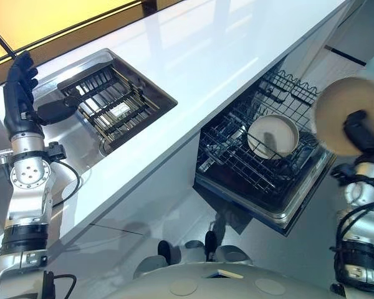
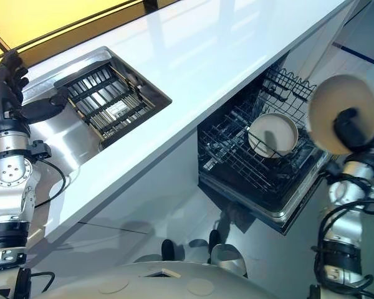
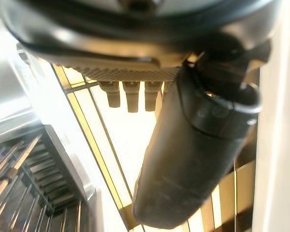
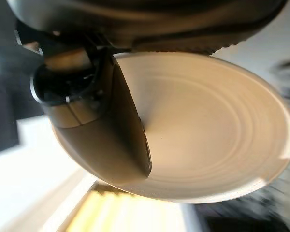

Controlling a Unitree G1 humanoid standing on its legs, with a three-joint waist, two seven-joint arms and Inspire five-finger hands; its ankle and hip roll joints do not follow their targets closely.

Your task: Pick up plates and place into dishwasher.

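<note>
Left eye view: out at the robot's right side, the right robot hand [image 1: 360, 131] holds up a round cream ceramic plate [image 1: 336, 106] in the air, above the right end of the open dishwasher. The plate touches nothing but the robot hand and hangs clear of the wires below. From the right wrist view, the thumb [image 4: 113, 125] lies pressed across the plate's ringed surface, pinching it. The fingers on the other side of the plate are hidden.

Under the long white counter [image 1: 206, 56] the dark wire dishwasher rack [image 1: 234, 159] is drawn out over the lowered door. A second round cream plate [image 1: 273, 136] stands propped on edge among the wires, towards the rack's right half. It is well apart from the one in the air.

Over at the left end of the counter, the left robot hand [image 1: 19, 87] is raised above the stainless steel sink [image 1: 68, 146]. Its fingers are straight and widely spread, gripping nothing. A black slatted drying rack [image 1: 112, 103] sits down inside the sink, just beside that robot hand. Between the two is the hand's own dark rounded thumb.
</note>
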